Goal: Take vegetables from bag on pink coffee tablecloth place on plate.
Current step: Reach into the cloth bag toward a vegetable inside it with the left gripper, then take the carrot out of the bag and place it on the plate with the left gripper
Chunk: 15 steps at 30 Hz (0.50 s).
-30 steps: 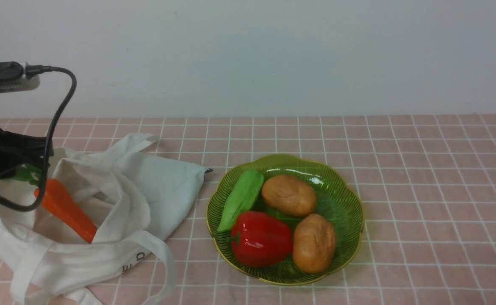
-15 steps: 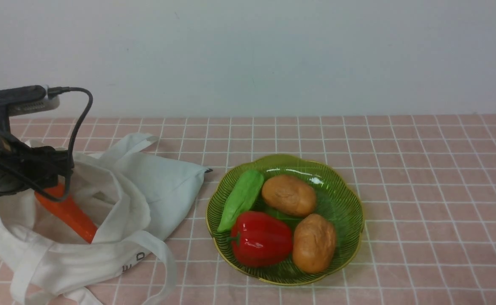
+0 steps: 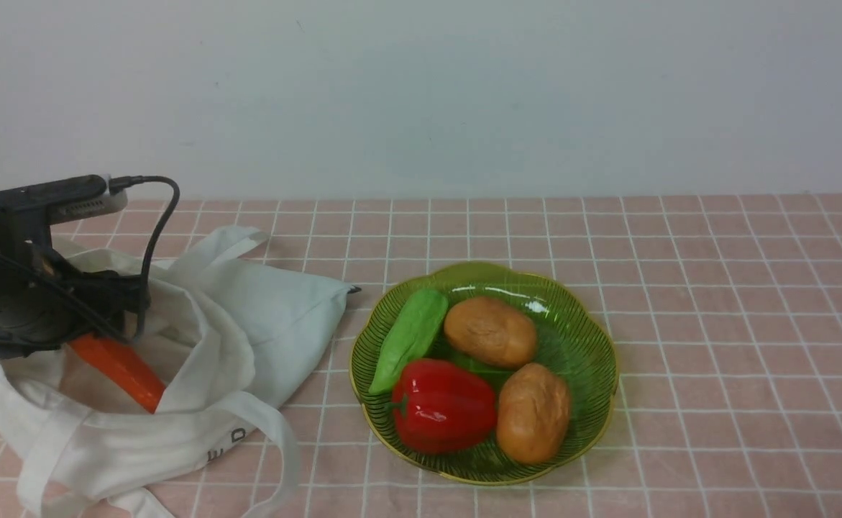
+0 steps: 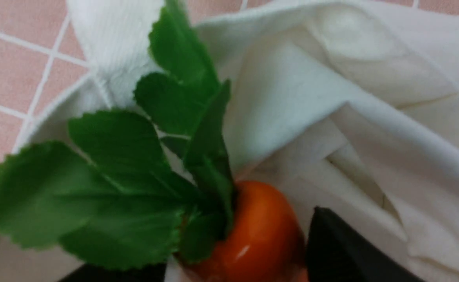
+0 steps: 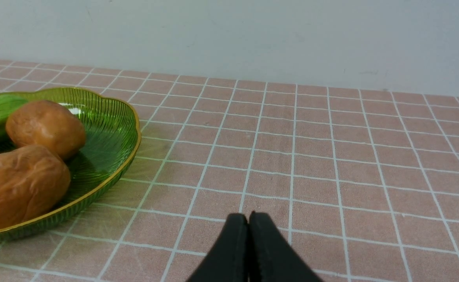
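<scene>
The left gripper (image 4: 237, 246) is straddling the carrot (image 4: 258, 231) inside the bag (image 3: 126, 450), its grip impossible to tell; the right gripper's (image 5: 250, 219) jaws are pressing together.

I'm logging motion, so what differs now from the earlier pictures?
The left gripper moved rightward and down over the carrot, hiding its leafy top in the front view; whether it grips is unclear. The plate and its vegetables stayed put.
</scene>
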Tool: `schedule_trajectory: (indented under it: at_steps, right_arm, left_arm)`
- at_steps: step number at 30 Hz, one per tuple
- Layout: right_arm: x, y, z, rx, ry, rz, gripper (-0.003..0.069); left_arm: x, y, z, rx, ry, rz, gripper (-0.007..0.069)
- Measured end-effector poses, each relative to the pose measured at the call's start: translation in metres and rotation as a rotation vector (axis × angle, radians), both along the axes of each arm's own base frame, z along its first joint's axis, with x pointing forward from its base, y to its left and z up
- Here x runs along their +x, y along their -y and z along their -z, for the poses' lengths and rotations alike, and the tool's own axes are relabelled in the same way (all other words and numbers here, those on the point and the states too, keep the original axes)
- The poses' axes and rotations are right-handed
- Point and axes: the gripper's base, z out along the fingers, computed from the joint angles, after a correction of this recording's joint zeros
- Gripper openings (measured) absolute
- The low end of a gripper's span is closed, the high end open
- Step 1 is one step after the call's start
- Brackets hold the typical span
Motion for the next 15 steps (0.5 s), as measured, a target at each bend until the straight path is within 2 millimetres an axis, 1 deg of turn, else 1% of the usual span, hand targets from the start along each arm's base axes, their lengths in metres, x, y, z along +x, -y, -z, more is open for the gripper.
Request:
schedule_trajectory:
  at_steps: [1, 2, 9, 13, 15]
  right_arm:
    - [0.0, 0.0, 0.0, 0.0, 0.0, 0.0, -0.0015]
    - [0.0, 0.0, 0.0, 0.0, 0.0, 0.0, -0.0015]
    - [0.0, 0.0, 0.0, 0.0, 0.0, 0.0, -0.0015]
    - [0.0, 0.0, 0.0, 0.0, 0.0, 0.0, -0.0015]
    - [0.0, 0.0, 0.0, 0.0, 0.0, 0.0, -0.0015]
  left_arm:
    - [0.0, 0.0, 0.0, 0.0, 0.006, 0.001, 0.0366]
    - [0.001, 0.0, -0.001, 0.0, 0.012, 0.002, 0.0351]
    - [0.0, 0.0, -0.002, 0.001, 0.014, 0.004, 0.0351]
    - [-0.005, 0.0, -0.012, 0.007, 0.018, 0.004, 0.0351]
    - [-0.01, 0.0, -0.025, 0.008, 0.049, 0.001, 0.0351]
